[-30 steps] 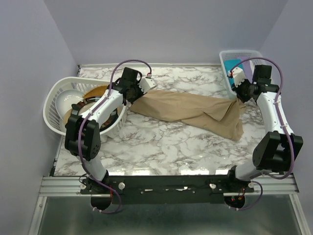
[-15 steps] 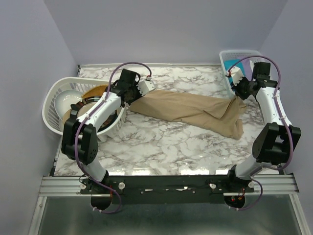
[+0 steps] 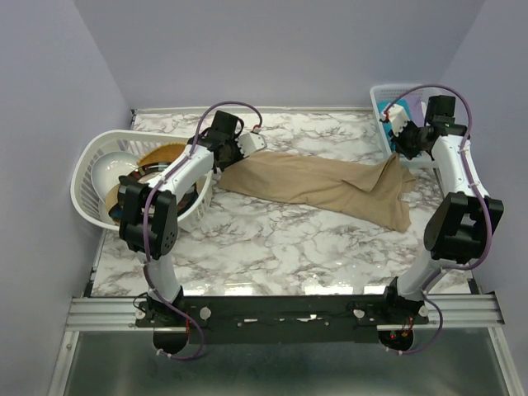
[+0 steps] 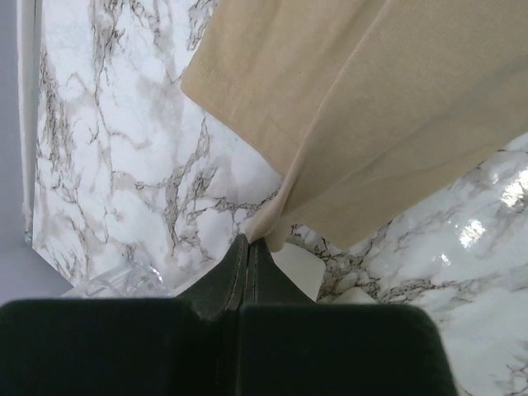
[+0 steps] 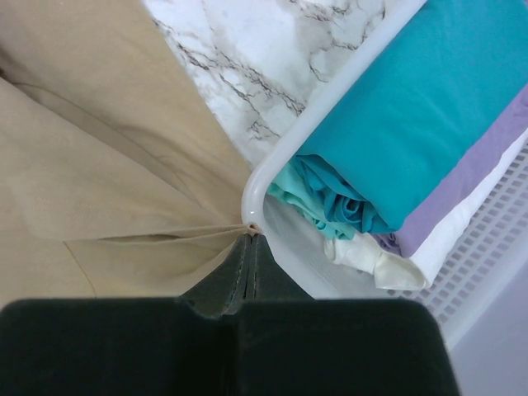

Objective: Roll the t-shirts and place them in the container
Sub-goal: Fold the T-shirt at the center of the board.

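A large beige t-shirt (image 3: pixel 318 183) lies stretched across the marble table, bunched at its right end. My left gripper (image 3: pixel 233 157) is shut on its left edge; in the left wrist view the cloth (image 4: pixel 363 115) hangs from the closed gripper (image 4: pixel 249 241). My right gripper (image 3: pixel 403 153) is shut on the shirt's right corner, right at the rim of the white basket; in the right wrist view the beige cloth (image 5: pixel 99 190) is pinched at the gripper tip (image 5: pixel 251 231). Rolled teal (image 5: pixel 412 115), lilac (image 5: pixel 478 173) and white (image 5: pixel 388 264) t-shirts lie in that basket.
A small white basket (image 3: pixel 384 103) stands at the back right; its rim (image 5: pixel 272 173) touches my right gripper. A large round white basket (image 3: pixel 99 153) at the left holds a golden-brown woven piece (image 3: pixel 161 154) and a white bowl (image 3: pixel 111 173).
The right gripper has moved slightly toward the back of the table, pulling the beige shirt's right end with it; the shirt lies much as before and its right end is still at the small basket.
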`<state>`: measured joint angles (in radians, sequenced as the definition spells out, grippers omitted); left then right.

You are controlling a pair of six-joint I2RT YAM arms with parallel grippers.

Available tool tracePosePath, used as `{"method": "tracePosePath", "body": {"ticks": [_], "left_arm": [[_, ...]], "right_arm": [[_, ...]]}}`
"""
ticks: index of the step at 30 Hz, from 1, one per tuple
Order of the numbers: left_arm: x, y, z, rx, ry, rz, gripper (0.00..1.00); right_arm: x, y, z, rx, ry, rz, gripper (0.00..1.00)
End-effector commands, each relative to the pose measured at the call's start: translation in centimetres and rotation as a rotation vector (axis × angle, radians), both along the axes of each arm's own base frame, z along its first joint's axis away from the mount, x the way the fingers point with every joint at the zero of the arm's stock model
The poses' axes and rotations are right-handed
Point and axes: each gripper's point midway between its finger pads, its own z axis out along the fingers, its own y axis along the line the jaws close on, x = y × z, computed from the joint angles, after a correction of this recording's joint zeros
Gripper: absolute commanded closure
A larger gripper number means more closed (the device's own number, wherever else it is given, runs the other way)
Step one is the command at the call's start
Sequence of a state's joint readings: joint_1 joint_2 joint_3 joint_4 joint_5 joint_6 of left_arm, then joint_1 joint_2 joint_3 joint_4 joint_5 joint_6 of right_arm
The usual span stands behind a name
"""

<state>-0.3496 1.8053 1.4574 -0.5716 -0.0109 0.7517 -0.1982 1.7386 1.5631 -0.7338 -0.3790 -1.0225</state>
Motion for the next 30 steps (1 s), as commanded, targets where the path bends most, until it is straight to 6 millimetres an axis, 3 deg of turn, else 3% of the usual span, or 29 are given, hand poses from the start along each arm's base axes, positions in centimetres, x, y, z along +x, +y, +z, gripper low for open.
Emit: {"method": "tracePosePath", "body": {"ticks": [1, 9, 19, 22, 23, 25, 26, 29, 30], "left_arm": [[-2.8, 8.5, -4.5, 0.271, 0.212, 0.171, 1.0], [-3.4, 8.7, -6.5, 0.295, 0.257, 0.146, 1.0], [-4.2, 8.3, -7.8, 0.288, 0.32, 0.105, 1.0], [-5.2, 7.4, -7.6, 0.234, 0.348, 0.084, 1.0], [-5.4, 7.0, -6.9, 0.205, 0.342, 0.078, 1.0], [-7.2, 5.8, -6.4, 0.136, 0.392, 0.02, 1.0], [-7.9, 5.1, -5.3, 0.094, 0.389, -0.018, 1.0], [-10.6, 4.0, -4.2, 0.02, 0.431, -0.094, 1.0], [-11.7, 3.7, -4.2, 0.0, 0.465, -0.106, 1.0]], "right_arm": [[-0.5, 0.5, -0.2, 0.037, 0.035, 0.022, 1.0], [-1.4, 0.5, -1.3, 0.032, 0.071, 0.02, 1.0], [-2.7, 0.4, -1.2, 0.032, 0.102, -0.013, 1.0], [-4.3, 0.9, -1.5, 0.055, 0.138, -0.028, 1.0], [-5.3, 1.2, -0.8, 0.064, 0.138, -0.028, 1.0], [-6.9, 1.8, -0.7, 0.091, 0.159, -0.04, 1.0], [-8.2, 2.2, 0.4, 0.097, 0.147, -0.041, 1.0], [-11.3, 3.2, 0.0, 0.126, 0.182, -0.048, 1.0], [-12.3, 3.5, 1.1, 0.13, 0.16, -0.051, 1.0]]}}
